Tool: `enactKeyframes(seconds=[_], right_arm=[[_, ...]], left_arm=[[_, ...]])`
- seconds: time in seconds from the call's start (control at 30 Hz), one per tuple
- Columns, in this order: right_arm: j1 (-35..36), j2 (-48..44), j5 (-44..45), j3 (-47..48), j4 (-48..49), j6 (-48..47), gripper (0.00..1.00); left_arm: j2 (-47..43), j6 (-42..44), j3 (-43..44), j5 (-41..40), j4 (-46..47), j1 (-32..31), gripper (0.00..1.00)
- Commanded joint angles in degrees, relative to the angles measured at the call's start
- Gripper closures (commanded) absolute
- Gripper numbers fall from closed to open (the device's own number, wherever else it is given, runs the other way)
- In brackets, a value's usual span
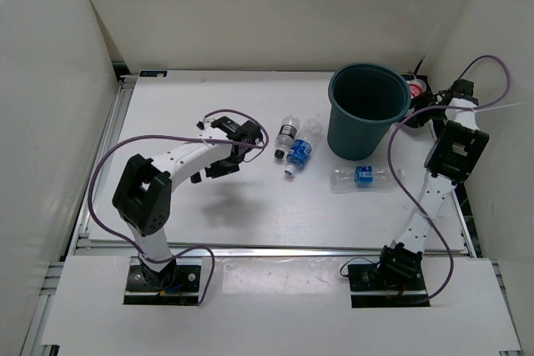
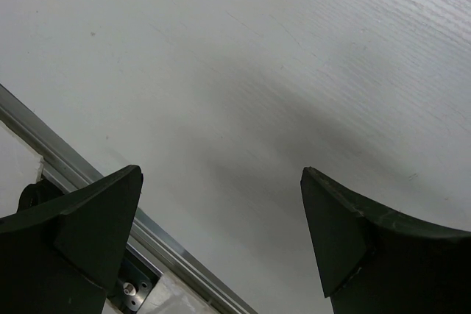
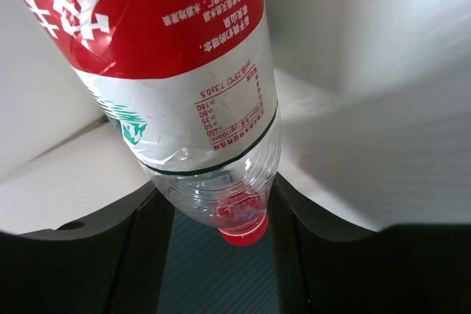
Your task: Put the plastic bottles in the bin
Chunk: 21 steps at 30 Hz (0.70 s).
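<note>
The dark teal bin [image 1: 367,114] stands at the back right of the table. My right gripper [image 1: 421,99] is beside the bin's right rim, shut on a clear bottle with a red label [image 1: 415,87]. In the right wrist view the gripper [image 3: 217,198] pinches this bottle [image 3: 184,56] at its shoulder, with the red cap away from the camera. Three more bottles lie on the table: a dark-labelled one [image 1: 286,134], a blue-labelled one [image 1: 299,152], and another blue-labelled one [image 1: 363,177] in front of the bin. My left gripper [image 1: 236,156] is open and empty left of them, and it is over bare table in its wrist view [image 2: 221,174].
White walls close in the table on the left, back and right. A metal rail [image 2: 81,178] runs along the table edge under the left gripper. A purple cable [image 1: 399,164] hangs from the right arm near the lying bottle.
</note>
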Motion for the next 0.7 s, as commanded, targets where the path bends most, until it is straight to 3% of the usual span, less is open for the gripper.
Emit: enactKeyframes(seconds=[0.0, 0.67], right_arm=[[-1.6, -7.7, -2.0, 2.0, -0.8, -5.9, 1.0], [-2.2, -17.7, -2.2, 1.3, -1.4, -4.3, 1.0]], left_arm=[[-3.8, -1.2, 0.4, -1.2, -3.9, -0.7, 0.0], [-6.0, -1.7, -1.2, -2.9, -3.9, -3.4, 0.0]])
